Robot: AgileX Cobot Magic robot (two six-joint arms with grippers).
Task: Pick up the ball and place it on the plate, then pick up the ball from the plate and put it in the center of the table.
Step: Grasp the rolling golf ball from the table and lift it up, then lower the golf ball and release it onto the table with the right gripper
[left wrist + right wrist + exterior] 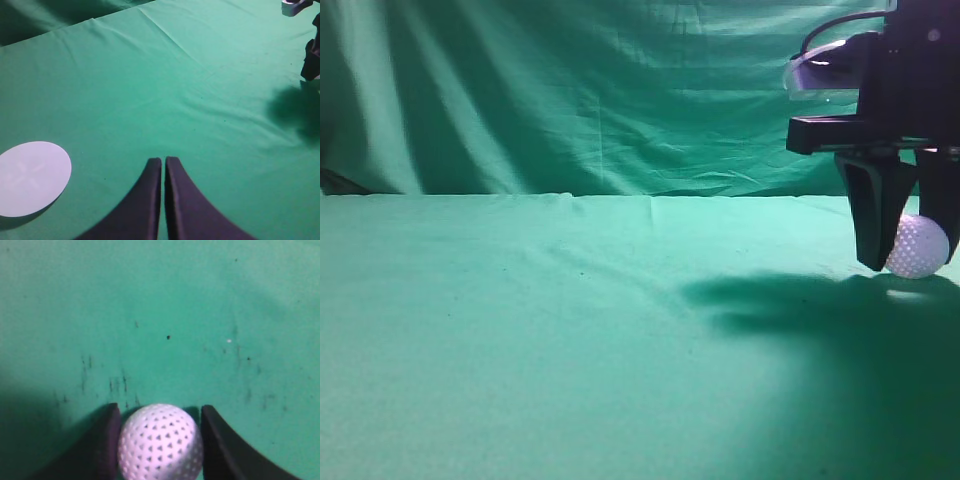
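The white dimpled ball (918, 246) sits between the black fingers of my right gripper (912, 266) at the far right of the green table (570, 330). In the right wrist view both fingers of the right gripper (160, 409) press on the sides of the ball (160, 442), low over the cloth. I cannot tell whether the ball touches the cloth. The flat white round plate (30, 177) lies on the table in the left wrist view, left of my left gripper (163, 160), which is shut and empty above the cloth. The plate is out of the exterior view.
A draped green backdrop (570, 90) hangs behind the table. The right arm (312, 60) and its dark shadow (295, 107) show at the right edge of the left wrist view. The cloth has light wrinkles and small dark specks (168, 337).
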